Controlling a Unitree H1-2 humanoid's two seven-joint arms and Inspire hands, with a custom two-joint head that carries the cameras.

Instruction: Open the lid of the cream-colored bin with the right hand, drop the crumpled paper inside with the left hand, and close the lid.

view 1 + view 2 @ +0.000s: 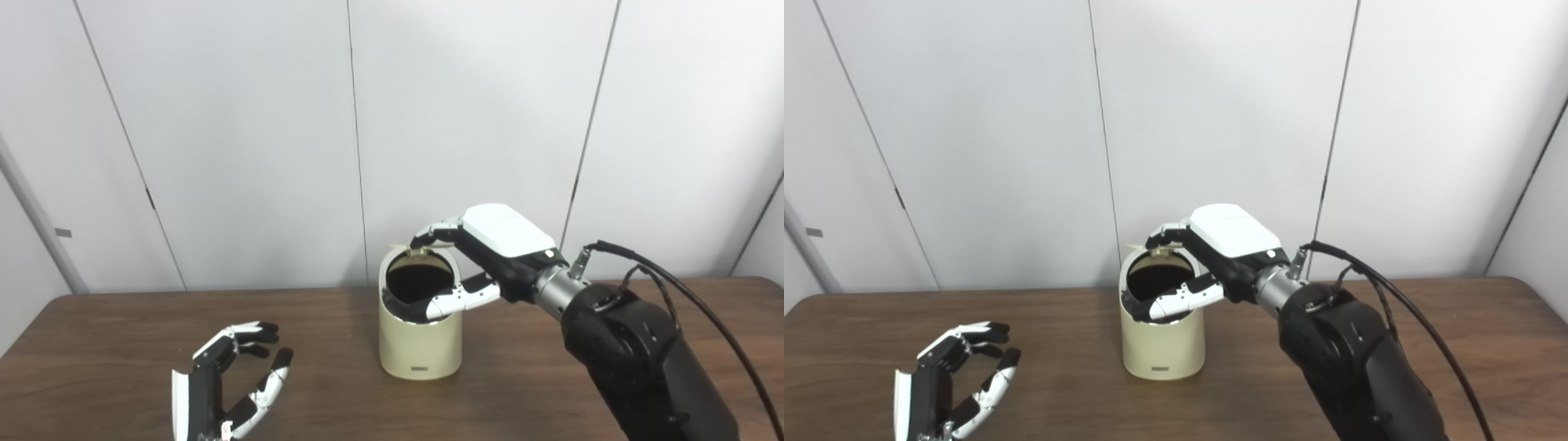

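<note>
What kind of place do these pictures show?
Probably a plain test room or lab, not a home: a bare brown table, blank white wall panels behind it, and only a cream bin set out for the robot's hands.

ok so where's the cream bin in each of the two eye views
Left eye view: the cream bin stands just right of centre, on the table's far half.
Right eye view: the cream bin stands just left of centre.
Shared landmark: the right hand sits over its open top in both, fingers at the raised lid.
</note>
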